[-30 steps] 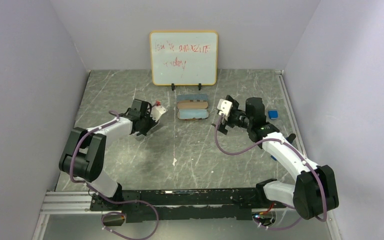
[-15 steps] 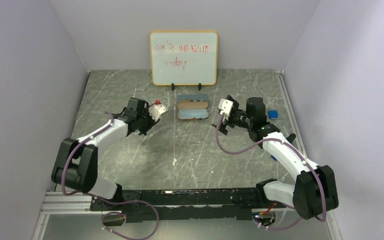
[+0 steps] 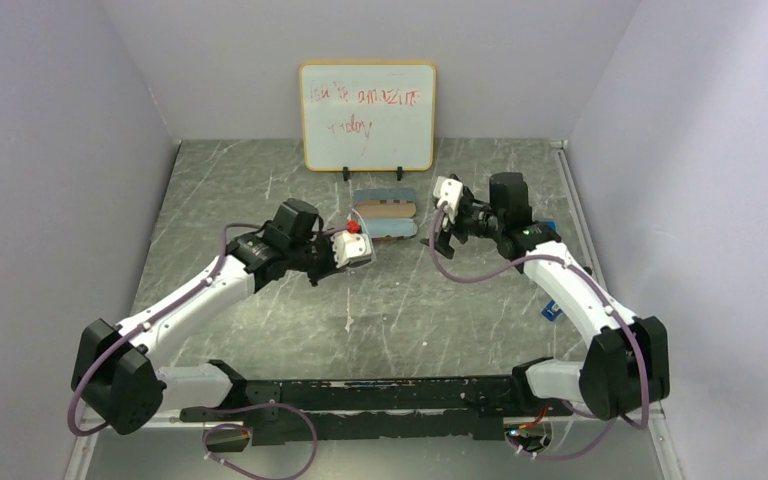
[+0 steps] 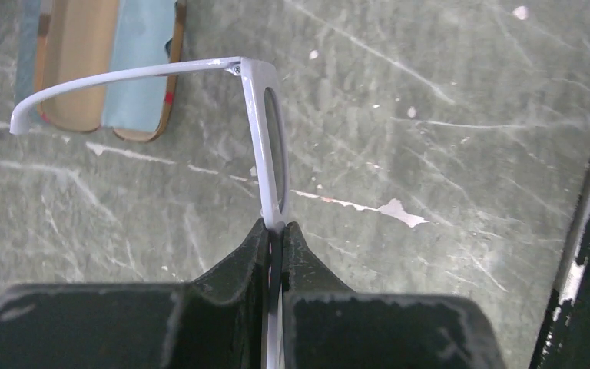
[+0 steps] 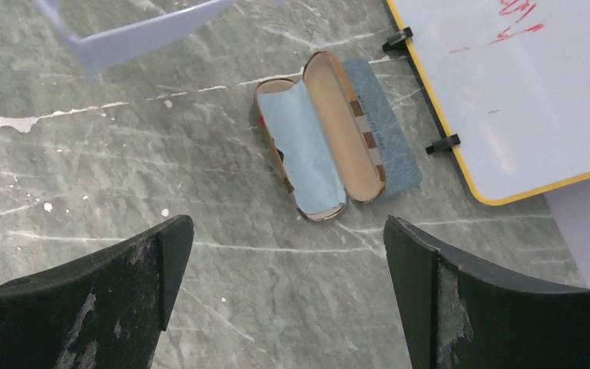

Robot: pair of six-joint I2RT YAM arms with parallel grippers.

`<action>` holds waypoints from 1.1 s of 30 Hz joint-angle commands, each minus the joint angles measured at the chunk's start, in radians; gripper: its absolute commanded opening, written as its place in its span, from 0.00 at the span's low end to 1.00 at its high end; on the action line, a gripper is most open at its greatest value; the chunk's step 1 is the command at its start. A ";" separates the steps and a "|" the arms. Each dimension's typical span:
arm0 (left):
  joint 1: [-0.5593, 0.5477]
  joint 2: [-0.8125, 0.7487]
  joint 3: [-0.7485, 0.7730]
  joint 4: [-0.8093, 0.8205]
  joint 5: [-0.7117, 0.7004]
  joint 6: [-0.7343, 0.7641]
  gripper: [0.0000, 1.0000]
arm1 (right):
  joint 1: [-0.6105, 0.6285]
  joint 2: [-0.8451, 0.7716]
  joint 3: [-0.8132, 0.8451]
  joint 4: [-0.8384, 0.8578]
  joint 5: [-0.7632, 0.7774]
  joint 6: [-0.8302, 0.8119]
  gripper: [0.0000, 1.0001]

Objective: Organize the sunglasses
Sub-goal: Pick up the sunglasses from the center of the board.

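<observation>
Carrying white-framed sunglasses (image 4: 255, 115) toward open plaid case (image 5: 323, 146) | left gripper (image 4: 275, 231) clamped on frame, swung in to case's 8 o'clock (meeting right gripper likely next) | right gripper (image 5: 286, 238) spread wide at 3 o'clock

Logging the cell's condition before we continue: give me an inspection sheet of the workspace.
Surface: grey marbled tabletop, white scuffs.
Job's things: chunky white-framed sunglasses held off the table, one temple unfolded; brown pair not seen.
Clutter: open plaid oblong case, light-blue cloth inside, lying on a grey-blue flat item.
End effectors: left end effector shut on the sunglasses' frame; right end effector open to the right of the case.
Cables: purple cable looped along each arm; no snag seen.
Surroundings: whiteboard with red writing at the back; plain walls.
</observation>
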 commanded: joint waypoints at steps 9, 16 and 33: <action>-0.122 0.014 0.137 -0.103 0.050 0.058 0.05 | 0.012 0.147 0.154 -0.153 -0.010 0.150 0.94; -0.185 0.048 0.149 -0.079 0.017 0.047 0.05 | 0.103 0.245 0.279 -0.241 0.125 0.185 0.88; -0.231 0.073 0.193 -0.080 0.025 0.037 0.05 | 0.258 0.289 0.309 -0.350 -0.208 0.099 0.78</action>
